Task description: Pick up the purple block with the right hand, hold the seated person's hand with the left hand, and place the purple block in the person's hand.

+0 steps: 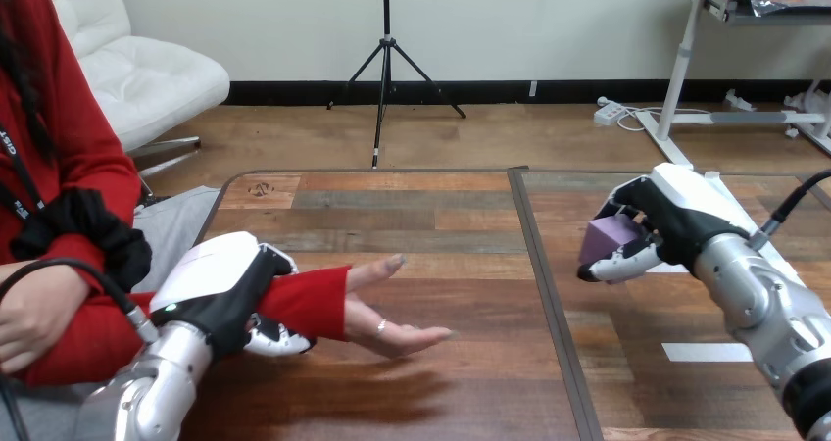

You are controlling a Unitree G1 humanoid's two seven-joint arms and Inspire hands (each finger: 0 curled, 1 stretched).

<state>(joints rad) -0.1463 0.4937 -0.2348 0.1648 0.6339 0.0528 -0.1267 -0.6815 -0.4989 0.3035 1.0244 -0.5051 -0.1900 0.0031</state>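
Note:
My right hand (pixel 659 220) hovers above the table's right half, fingers curled round the purple block (pixel 610 237), which shows between them. The person's hand (pixel 392 331) lies stretched out, palm up, just above the table at centre left. My left hand (pixel 220 294) wraps the person's red-sleeved wrist (pixel 312 302) from above, its fingers curling under the sleeve. The block is well to the right of the open palm, with a gap between them.
The wooden table (pixel 421 216) has a dark seam (pixel 549 294) running front to back between the two hands. Three white tape strips (pixel 704 352) lie on the right half. The person's other hand (pixel 34 314) rests at the far left edge.

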